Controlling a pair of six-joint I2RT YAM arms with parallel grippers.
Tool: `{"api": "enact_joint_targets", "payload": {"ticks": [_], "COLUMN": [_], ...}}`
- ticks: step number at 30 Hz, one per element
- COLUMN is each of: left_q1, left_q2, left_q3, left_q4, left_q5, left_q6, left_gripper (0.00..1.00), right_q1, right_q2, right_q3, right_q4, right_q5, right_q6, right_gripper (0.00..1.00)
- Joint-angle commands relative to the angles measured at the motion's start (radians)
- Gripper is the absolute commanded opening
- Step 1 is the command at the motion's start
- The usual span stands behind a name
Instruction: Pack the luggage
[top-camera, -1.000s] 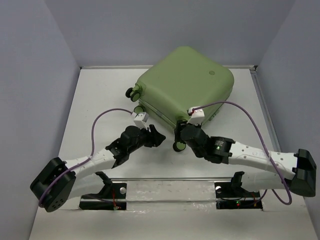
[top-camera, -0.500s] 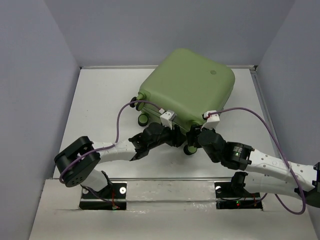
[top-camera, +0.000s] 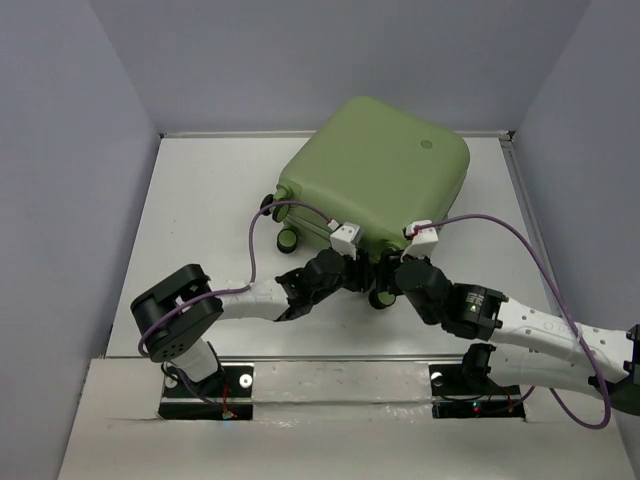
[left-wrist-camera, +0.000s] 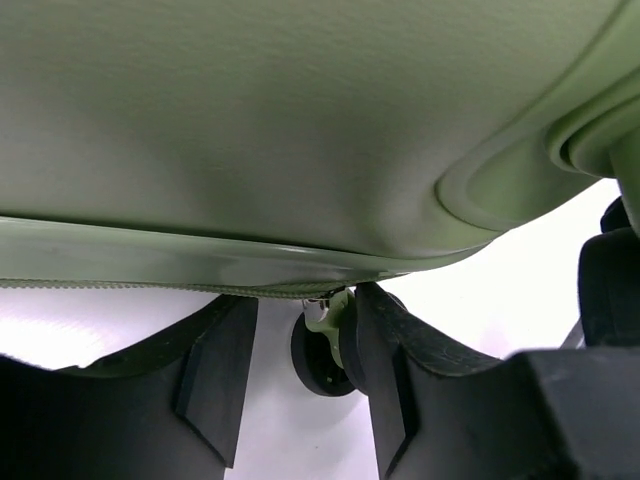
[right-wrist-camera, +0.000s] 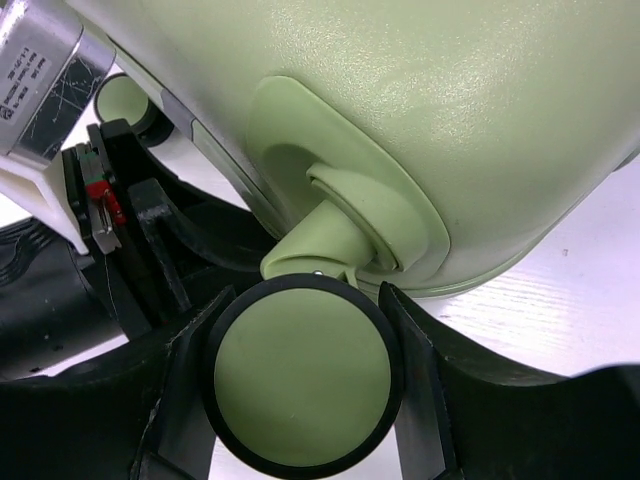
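From above, the luggage (top-camera: 375, 165) lies closed, with the left pincer (top-camera: 356, 275) and right pincer (top-camera: 387, 288) at its near edge. White counter (top-camera: 200, 190) spreads to its left and lilac walls stand behind it.

Left wrist: the left pincer stands half open beneath the shell, gripping nothing.

Right wrist: the right pincer clasps a wheel (right-wrist-camera: 300, 385).

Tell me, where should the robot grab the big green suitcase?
Grab the near wheel, coming in low from the robot's side. The luggage has a wide, smooth shell, but that wheel sticks out on a short stalk and is narrow enough to pinch.
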Motion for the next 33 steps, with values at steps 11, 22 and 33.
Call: {"api": "enact_joint_targets", "payload": {"ticks": [11,22,33], "left_q1": [-0.033,0.059,0.246], "left_q2": [0.016,-0.193,-0.406], "left_q3": [0.1,-0.194,-0.334], "left_q4": [-0.036,-0.053,-0.117], "left_q5": [-0.333,-0.522,-0.602], "left_q6": [0.02,-0.05,-0.136], "left_gripper": [0.06,0.06,0.06], "right_q1": [0.002,0.002,0.002], "right_q2": [-0.068,-0.3,-0.493], "right_q3": [-0.06,-0.084,-0.037], "right_q4": [0.106,-0.11,-0.311], "right_q5": [-0.074,0.055,0.162], "right_q6": [0.018,0.062,0.122], "right_gripper": [0.07,0.07,0.07]}}
